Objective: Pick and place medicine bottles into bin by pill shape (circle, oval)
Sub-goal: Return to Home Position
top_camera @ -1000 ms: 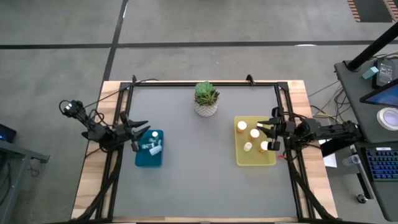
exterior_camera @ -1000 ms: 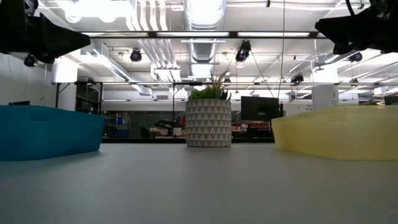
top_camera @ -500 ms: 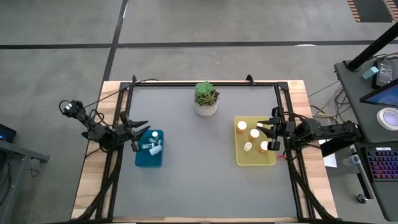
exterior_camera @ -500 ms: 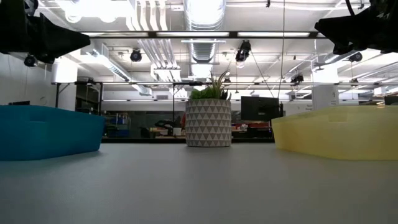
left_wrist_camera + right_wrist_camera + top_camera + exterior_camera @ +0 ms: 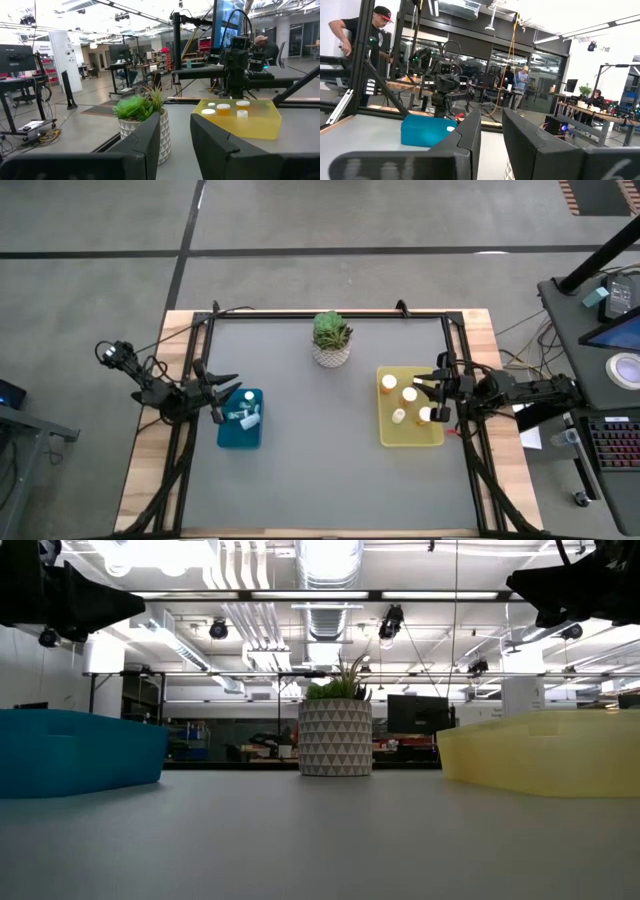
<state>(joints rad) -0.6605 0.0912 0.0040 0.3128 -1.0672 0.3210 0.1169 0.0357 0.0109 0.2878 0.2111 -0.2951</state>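
At the table's left edge, the left gripper hangs raised and level over the blue bin, fingers parted and empty. The right gripper mirrors it over the yellow bin. Medicine bottles sit in both bins.

I see the medicine bottles sorted into two bins on the counter. In the yellow bin on the right, five bottles stand upright with round white caps up. An amber one is in the far-left corner and another bottle is just beside it. A smaller bottle stands nearer, a fourth is by the right wall, and a fifth is partly hidden under the right gripper. In the blue bin on the left, one white-capped bottle sits at the far end. A pale cluster lies mid-bin, and I cannot count it.
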